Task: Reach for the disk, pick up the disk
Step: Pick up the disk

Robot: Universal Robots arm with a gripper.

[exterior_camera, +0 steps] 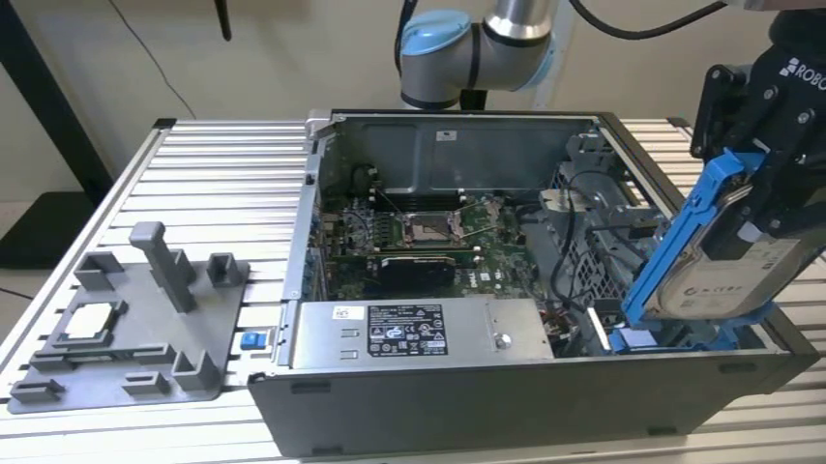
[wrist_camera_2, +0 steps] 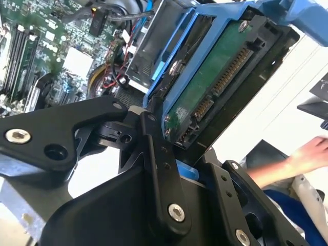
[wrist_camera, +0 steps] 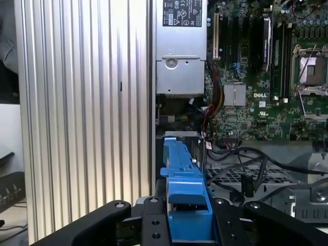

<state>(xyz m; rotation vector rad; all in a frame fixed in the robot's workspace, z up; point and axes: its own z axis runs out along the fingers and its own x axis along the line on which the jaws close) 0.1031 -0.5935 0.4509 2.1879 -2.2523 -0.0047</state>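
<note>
I see my tool (exterior_camera: 761,208) closed on the disk (exterior_camera: 722,280), gripping its upper end and holding it tilted above the open computer case (exterior_camera: 516,406) at the exterior view's right, a silver-grey drive with white label in a bright blue carrier.

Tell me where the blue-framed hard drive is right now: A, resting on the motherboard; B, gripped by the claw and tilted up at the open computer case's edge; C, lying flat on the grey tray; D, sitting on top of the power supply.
B: in the exterior view the hard drive stands tilted above the computer case rim, held in the claw.
</note>
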